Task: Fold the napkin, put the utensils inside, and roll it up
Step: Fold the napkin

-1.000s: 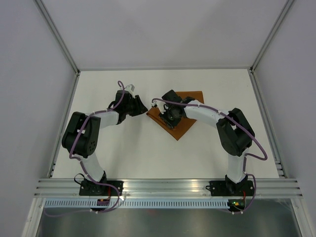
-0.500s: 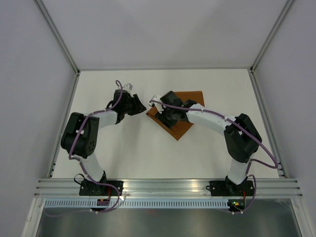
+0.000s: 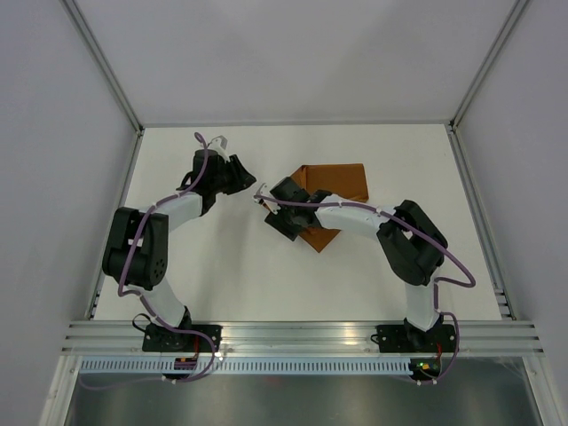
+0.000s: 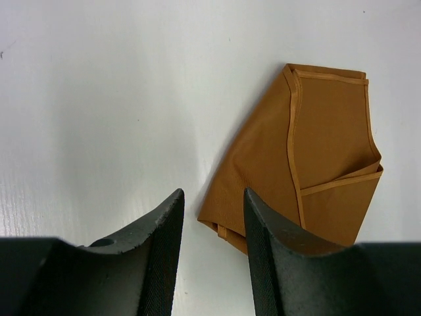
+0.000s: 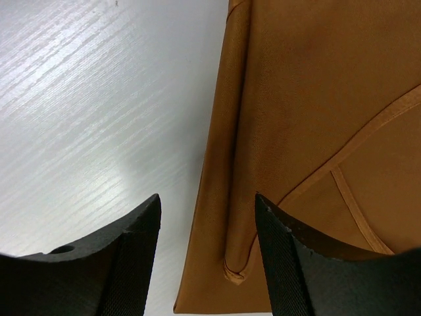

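Left arm's fingers [image 4: 163, 232] part-spread, empty, over the white surface [image 3: 222, 266]; folded rust-orange fabric napkin [image 3: 342, 180] lies just to their right, long axis diagonal, far-right to near-left; right arm's fingers [image 5: 141, 238] spread wide, gripping nothing, straddling the napkin's folded left edge, so right arm is nearer; no grey metal utensils visible; rolling looks not yet started.

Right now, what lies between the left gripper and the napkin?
Only bare white table, seen in the top view between the left gripper and the napkin.
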{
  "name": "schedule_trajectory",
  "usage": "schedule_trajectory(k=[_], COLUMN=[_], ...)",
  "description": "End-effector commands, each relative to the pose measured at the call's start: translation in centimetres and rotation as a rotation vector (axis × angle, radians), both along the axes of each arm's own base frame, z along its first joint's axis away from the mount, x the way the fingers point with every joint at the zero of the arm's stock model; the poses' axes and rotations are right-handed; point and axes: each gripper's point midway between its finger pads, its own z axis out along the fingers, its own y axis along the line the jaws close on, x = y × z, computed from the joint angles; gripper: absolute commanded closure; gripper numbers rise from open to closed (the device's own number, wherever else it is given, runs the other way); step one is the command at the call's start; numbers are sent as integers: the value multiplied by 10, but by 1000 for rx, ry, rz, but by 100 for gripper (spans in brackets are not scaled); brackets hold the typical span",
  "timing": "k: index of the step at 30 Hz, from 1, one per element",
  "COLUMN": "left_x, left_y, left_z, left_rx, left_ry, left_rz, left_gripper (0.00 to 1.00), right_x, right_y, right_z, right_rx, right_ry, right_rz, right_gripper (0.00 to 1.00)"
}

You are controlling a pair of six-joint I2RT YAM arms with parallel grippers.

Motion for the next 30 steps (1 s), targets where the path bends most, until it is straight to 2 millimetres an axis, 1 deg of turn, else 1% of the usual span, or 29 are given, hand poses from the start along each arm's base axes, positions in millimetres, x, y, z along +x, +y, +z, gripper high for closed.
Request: schedule_trajectory(k=[1,5,8,11,14,15,17,18,26,30], left_x=[7,8,8,8,9,10,10,10,8,9], left_y=[0,2,5,6,7,7,7,8,7,8], left_z=[32,31,29,28,26,25,24,23,17,16], left_rx=[-49,-54,-57,-60,-62,-61,-61,-60,-60,-59], left_ry=[-46,-46,-42,-40,-38,-37,-37,-35,-30,-30], left_rz=[7,3,6,4,1,2,1,0,-3,0], left_gripper=[53,53,53,53,53,53,53,53,53,53], right_x=[20,25,22,19,16,13,11,9,-5,-11], right_y=[11,7,7,6,2,0,-4,-6,-16,-17], right_z=[11,1,-4,-9,-19,-23,-27,-29,-47,-49], right_rx=[6,-25,-24,-27,-47,-57,-67,-71,-94,-85], right_ry=[-87,-106,-94,-82,-67,-62,-56,-54,-17,-2], right_rz=[-36,-57,-53,-56,-56,-56,-52,-51,-14,16], right_gripper=[35,35,36,43,46,49,50,53,55,55])
